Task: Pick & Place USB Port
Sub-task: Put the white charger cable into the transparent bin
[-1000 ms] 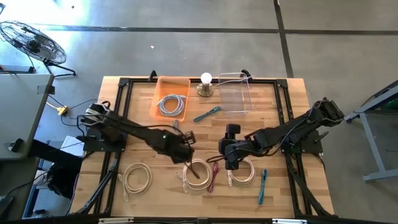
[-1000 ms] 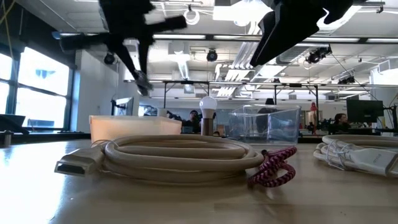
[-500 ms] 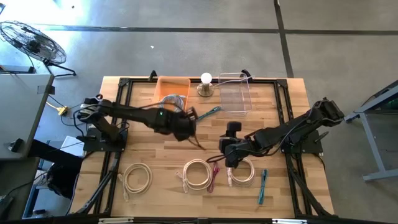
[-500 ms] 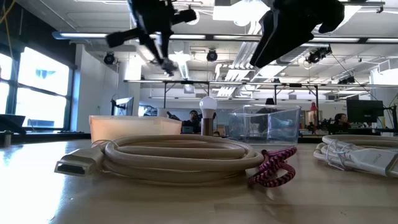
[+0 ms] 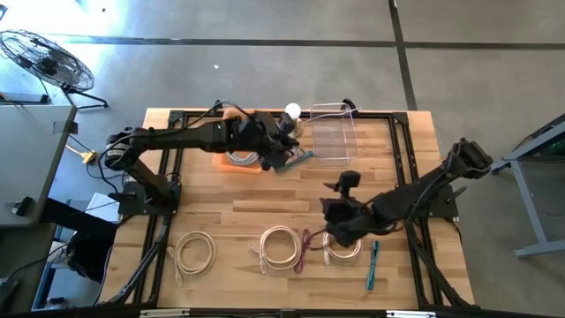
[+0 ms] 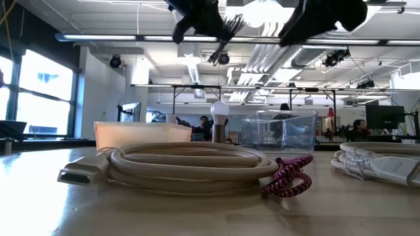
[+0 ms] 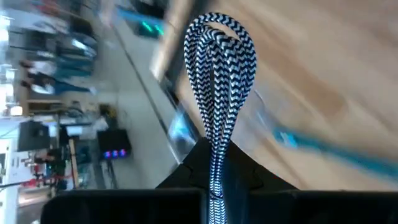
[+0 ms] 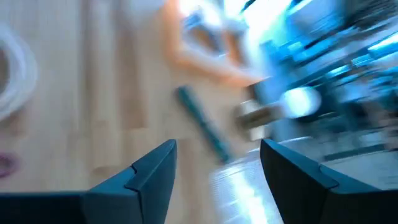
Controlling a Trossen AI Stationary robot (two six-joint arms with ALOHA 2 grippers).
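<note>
Wood table (image 5: 203, 190), concrete floor around. Left gripper (image 5: 284, 152) beside orange bin (image 5: 231, 119) pinches looped black-white braided cable (image 7: 219, 81); right gripper (image 8: 214, 163) spread, past the bin.

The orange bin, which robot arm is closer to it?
Left. The left end effector hangs beside the orange bin, holding a black-and-white braided cable. The right end effector sits far off, above the white cable coil.

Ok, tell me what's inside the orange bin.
The orange bin holds a coiled grey cable. The left gripper, shut on a black-and-white braided cable, reaches across the bin and hides much of its inside, so anything else there cannot be seen.
</note>
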